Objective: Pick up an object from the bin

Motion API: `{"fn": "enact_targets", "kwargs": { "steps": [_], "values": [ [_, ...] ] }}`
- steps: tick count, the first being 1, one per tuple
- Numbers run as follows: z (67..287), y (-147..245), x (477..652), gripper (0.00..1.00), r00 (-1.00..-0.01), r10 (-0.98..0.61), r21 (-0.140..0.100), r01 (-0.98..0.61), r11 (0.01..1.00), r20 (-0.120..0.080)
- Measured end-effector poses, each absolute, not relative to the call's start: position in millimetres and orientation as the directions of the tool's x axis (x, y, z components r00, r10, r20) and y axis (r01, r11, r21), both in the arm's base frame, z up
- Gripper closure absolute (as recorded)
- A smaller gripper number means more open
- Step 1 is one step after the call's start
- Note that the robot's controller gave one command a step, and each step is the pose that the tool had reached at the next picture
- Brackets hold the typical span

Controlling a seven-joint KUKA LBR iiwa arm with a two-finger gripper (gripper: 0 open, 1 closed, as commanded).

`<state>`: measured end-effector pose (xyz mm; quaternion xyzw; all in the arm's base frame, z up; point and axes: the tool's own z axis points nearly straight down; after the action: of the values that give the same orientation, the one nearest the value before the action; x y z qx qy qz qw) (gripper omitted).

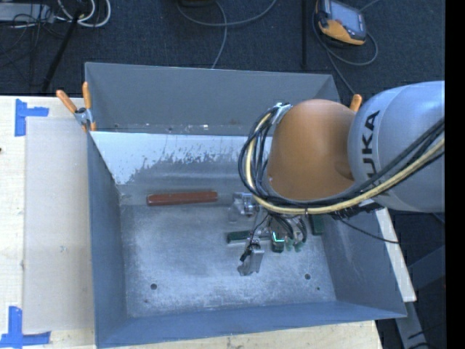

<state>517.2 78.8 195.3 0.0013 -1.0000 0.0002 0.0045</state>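
A small dark flat piece sits on the gripper, below and to the right of the red-brown stick, beyond that stick's right end. The gripper hangs low, lower and further right of the stick, its grey tip close to the floor. I cannot tell whether it is spread or closed, and nothing can be seen held in it.

A small silvery part of the gripper sits just past the stick's right end, near it but apart, and above the dark piece. The stick itself is long and thin and lies flat along the foot of the back wall.

To the right of the stick, the orange wrist cover and looped cables hang over the grey metal bin, with the pale arm beyond them.
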Motion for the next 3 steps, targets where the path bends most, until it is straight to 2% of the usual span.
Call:
{"fn": "enact_targets", "kwargs": {
  "steps": [1,2,3],
  "values": [
    [104,43,566.0,0.00,-0.994,-0.106,0.000,-0.106,0.994,0.007],
    [67,-4,595.7,0.00,-0.995,-0.104,-0.001,-0.104,0.995,-0.002],
    [70,-2,595.3,1.00,-0.995,-0.104,0.001,-0.104,0.995,-0.001]
  ]
}}
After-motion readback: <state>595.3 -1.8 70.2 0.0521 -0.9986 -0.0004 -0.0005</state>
